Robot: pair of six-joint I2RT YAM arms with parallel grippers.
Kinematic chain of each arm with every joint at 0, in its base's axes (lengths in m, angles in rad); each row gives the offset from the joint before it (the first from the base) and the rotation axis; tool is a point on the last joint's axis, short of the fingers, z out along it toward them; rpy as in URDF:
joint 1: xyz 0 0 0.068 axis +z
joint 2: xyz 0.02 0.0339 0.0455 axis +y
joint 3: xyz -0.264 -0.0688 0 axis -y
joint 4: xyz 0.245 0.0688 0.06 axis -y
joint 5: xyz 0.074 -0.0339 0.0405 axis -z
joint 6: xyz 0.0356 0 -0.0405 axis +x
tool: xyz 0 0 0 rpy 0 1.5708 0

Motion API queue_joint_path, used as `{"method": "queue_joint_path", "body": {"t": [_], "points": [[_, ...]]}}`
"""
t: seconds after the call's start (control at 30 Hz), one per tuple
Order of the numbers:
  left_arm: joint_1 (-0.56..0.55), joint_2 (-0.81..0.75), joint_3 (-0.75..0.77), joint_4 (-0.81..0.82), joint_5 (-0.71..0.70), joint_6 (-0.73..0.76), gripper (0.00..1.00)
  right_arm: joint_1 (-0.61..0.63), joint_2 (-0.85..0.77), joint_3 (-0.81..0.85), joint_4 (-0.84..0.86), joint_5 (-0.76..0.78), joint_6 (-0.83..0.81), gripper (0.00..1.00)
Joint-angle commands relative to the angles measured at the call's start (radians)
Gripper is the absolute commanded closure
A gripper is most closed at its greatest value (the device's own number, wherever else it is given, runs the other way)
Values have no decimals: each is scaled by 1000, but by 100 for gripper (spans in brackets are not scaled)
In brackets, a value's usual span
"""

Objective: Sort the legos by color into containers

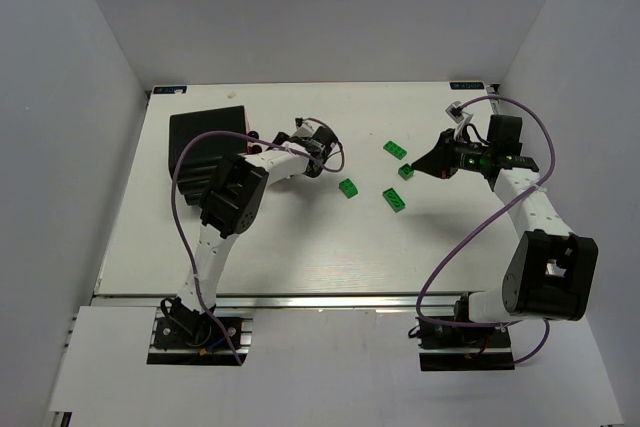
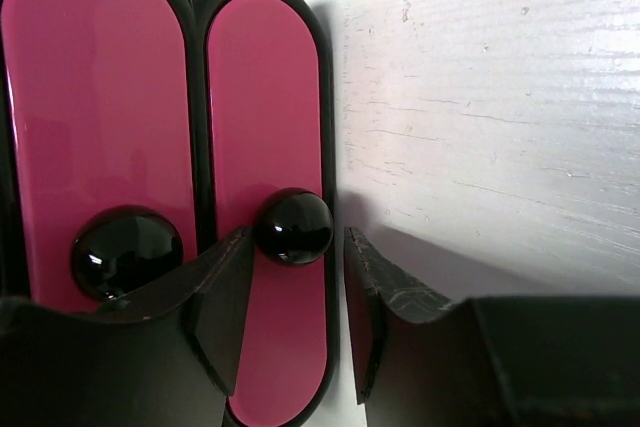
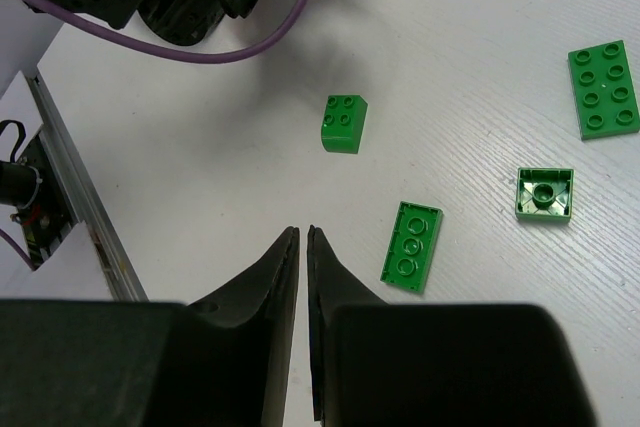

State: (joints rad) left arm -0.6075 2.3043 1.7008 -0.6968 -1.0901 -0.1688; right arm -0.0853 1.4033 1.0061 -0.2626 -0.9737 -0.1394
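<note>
Green legos [image 3: 343,123] loose mid-frame on your tabletop [image 3: 480,47]. Your left end effector [image 2: 295,312] is half-open, empty, beside a knob [image 2: 295,227] on the pink container [image 2: 265,97]. The right end effector [image 3: 303,242] is all but closed, empty.

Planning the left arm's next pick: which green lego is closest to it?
The square four-stud brick, leftmost of the four. It sits alone toward the left arm's side, while the other three lie farther right.
</note>
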Motion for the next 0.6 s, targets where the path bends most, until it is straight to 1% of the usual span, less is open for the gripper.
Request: {"method": "queue_joint_path", "body": {"t": [0.0,0.17,0.27,0.3,0.43,0.57], "points": [[5,10,25,11,-39,0,49,-5,5,28,2,-11,-19,87],[5,33,36,10,-60,0,51,-4,3,29,0,-13,-20,87],[5,37,36,10,-64,-1,58,-7,3,29,0,-13,-20,87],[5,35,37,11,-67,-1,65,-4,3,29,-3,-13,-20,87],[5,20,36,13,-59,-1,80,-5,5,29,-3,-14,-20,87],[-14,-2,17,57,-53,40,82,-7,3,29,-3,-14,-22,87]]}}
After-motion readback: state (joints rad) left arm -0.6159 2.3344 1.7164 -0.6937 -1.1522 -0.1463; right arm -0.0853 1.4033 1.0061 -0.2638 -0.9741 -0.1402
